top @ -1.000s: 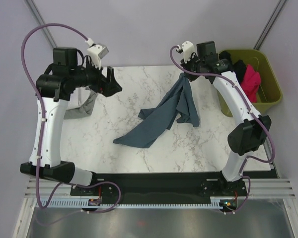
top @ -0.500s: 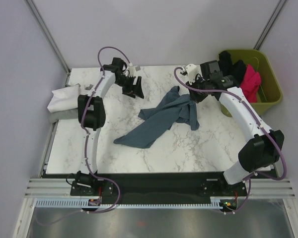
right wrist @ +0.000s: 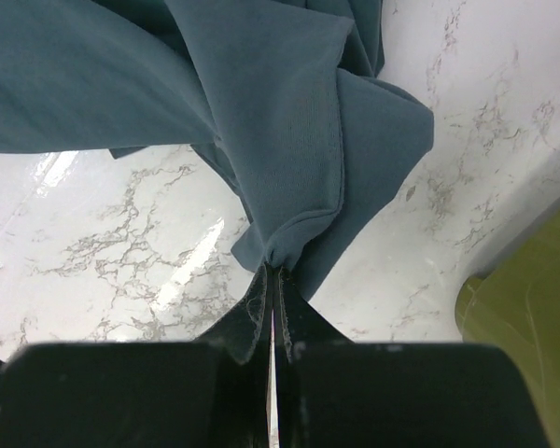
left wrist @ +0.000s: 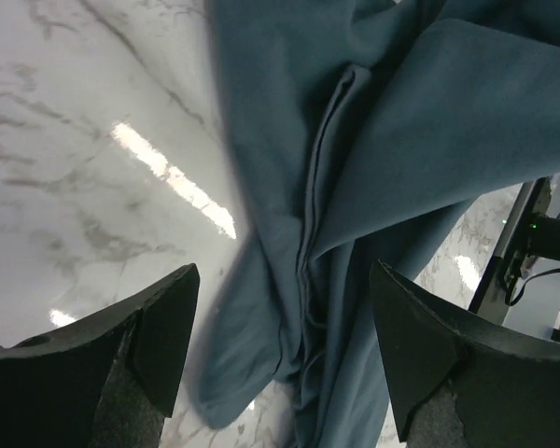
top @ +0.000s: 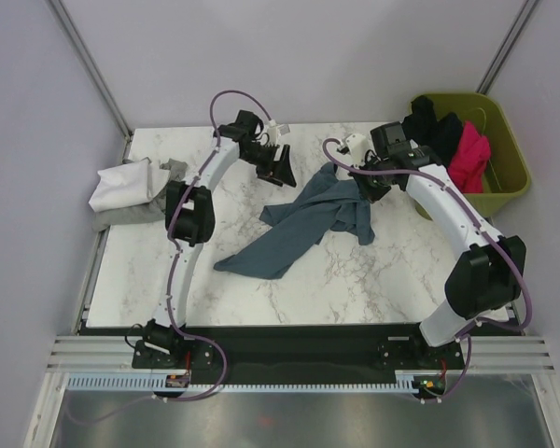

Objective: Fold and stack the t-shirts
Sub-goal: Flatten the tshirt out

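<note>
A slate blue-grey t-shirt [top: 303, 224] lies crumpled across the middle of the marble table [top: 261, 289]. My right gripper [top: 364, 185] is shut on a bunched edge of it at its far right; in the right wrist view the cloth [right wrist: 289, 140] fans out from the closed tips [right wrist: 275, 271]. My left gripper [top: 285, 168] is open just above the shirt's far left edge; its fingers [left wrist: 159, 327] straddle a hanging fold [left wrist: 355, 187] without touching it. A white t-shirt [top: 121, 185] sits on a grey one at the table's left edge. Black and magenta-pink t-shirts [top: 467, 154] lie in the bin.
An olive-green plastic bin [top: 504, 140] stands off the table's far right corner, and its rim shows in the right wrist view [right wrist: 532, 299]. Metal frame posts rise at the back corners. The arm bases sit on the black rail at the near edge.
My right gripper lowered the shirt's held end toward the table. My left arm swung from the left side over to the shirt's far left edge, uncovering the white and grey pile.
</note>
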